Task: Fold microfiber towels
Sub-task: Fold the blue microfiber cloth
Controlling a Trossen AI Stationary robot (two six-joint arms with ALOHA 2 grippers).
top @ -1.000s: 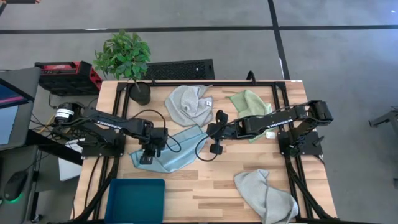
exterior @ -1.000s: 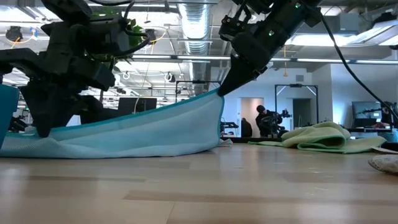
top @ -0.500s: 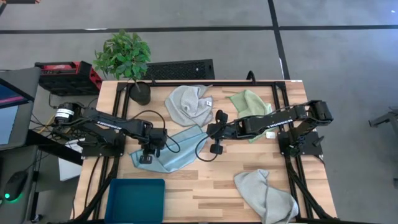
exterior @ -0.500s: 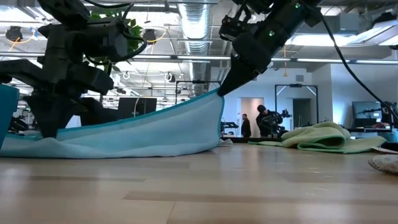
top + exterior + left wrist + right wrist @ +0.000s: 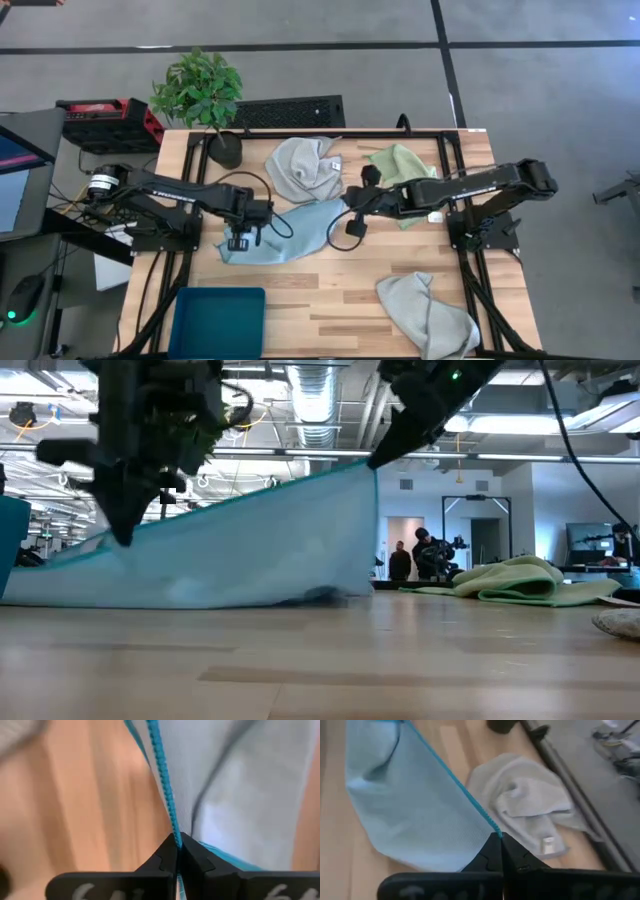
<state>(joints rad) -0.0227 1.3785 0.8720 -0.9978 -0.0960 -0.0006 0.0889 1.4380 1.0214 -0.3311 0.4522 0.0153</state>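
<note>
Pinching the blue towel (image 5: 290,230) by 2 corners, the left gripper (image 5: 238,240) and right gripper (image 5: 349,204) hold it stretched above the table (image 5: 330,300).

Both pincers (image 5: 238,243) (image 5: 349,202) clamped (raised).
</note>
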